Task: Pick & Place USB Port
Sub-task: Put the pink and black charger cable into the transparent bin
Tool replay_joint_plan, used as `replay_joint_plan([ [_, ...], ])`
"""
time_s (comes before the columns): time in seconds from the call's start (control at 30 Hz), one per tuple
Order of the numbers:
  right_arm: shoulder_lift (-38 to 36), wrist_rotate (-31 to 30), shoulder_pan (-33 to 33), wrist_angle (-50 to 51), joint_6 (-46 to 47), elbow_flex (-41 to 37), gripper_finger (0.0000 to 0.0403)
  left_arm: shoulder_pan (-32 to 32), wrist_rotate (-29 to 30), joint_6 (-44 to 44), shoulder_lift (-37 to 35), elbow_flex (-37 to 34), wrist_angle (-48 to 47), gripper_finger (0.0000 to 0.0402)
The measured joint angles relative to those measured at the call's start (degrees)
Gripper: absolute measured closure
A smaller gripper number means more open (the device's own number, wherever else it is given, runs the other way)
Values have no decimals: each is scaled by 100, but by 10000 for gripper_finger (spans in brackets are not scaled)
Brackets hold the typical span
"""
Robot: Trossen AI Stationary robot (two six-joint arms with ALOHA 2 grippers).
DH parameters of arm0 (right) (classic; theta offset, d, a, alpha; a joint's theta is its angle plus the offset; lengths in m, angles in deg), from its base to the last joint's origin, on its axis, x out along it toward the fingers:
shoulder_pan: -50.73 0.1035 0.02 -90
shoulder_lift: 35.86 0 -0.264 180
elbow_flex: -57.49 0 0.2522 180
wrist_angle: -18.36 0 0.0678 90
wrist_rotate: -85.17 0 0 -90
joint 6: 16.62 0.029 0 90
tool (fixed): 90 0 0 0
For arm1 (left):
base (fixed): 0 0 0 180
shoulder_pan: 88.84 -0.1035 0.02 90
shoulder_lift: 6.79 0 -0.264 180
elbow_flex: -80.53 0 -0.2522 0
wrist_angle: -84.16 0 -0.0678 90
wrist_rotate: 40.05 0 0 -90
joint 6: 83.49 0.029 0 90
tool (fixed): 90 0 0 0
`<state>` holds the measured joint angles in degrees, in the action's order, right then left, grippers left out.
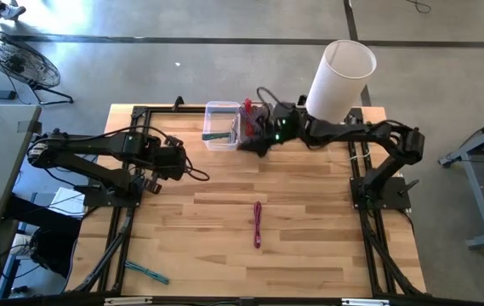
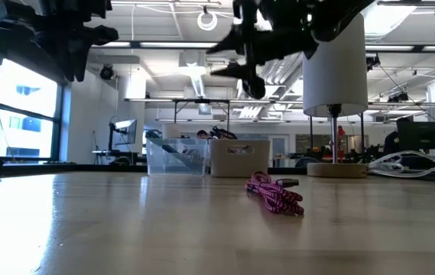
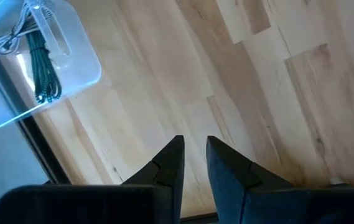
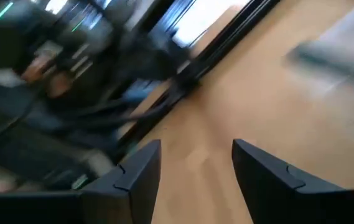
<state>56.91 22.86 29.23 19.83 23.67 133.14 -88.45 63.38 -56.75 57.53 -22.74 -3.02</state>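
The right pincer (image 1: 254, 144) hangs above the desk (image 1: 310, 238) at the far edge, just beside the clear plastic bin (image 1: 221, 125), with its tip on the side nearer the desk's middle. Its two fingers (image 4: 133, 177) stand apart with bare wood between them, so it is open and holds nothing.

Inside the bin, right by that pincer, lies a coiled green cable (image 3: 43, 71) with a pale cable bundle (image 3: 24, 28) next to it. A red bundle (image 1: 247, 115) pokes up at the bin's edge closest to the right pincer, though what it is I cannot make out.

The pink USB cable (image 1: 258, 224) lies stretched on the desk's middle, well apart from both pincers, on the near side of the right one. From table height it shows as a loose pink heap (image 2: 274, 193).

The left pincer (image 1: 176, 161) waits over the desk on the other side of the bin; its fingers (image 3: 173, 163) sit close together with a narrow gap and nothing in it

A white tube (image 1: 340, 78) stands behind the right arm.
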Motion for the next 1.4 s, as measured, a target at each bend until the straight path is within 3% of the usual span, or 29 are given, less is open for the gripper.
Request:
replay_joint_plan([
  [0.13, -259, 449, 615, 250, 533, 0, 214, 0, -106, -1, 0, -1, -1, 338],
  [0.27, -520, 392, 1285, 634, 843, 0, 216, 0, -132, -45, 0, -1, 2, 338],
  [0.6, -885, -1199, 2523, 2262, 1069, 4, 250, 0, -267, -154, 0, -1, 190, 338],
  [0.83, -883, -1581, 2920, 2358, 1520, 2, 277, 0, -307, -238, 0, -1, 345, 338],
  [1.1, -1000, -1420, 3255, -185, 532, 0, 281, 0, -564, -475, 0, -3, 636, 338],
  [1.17, -1109, -1410, 3340, -439, 306, 0, 282, 2, -563, -588, 0, -3, 643, 338],
  [1.27, -1283, -1545, 3472, -68, -50, 193, 287, 2, -562, -865, -12, -7, 648, 338],
  [1.4, -1410, -2133, 3747, 1407, -740, 882, 308, 92, -539, -1295, -150, -10, 730, 338],
])
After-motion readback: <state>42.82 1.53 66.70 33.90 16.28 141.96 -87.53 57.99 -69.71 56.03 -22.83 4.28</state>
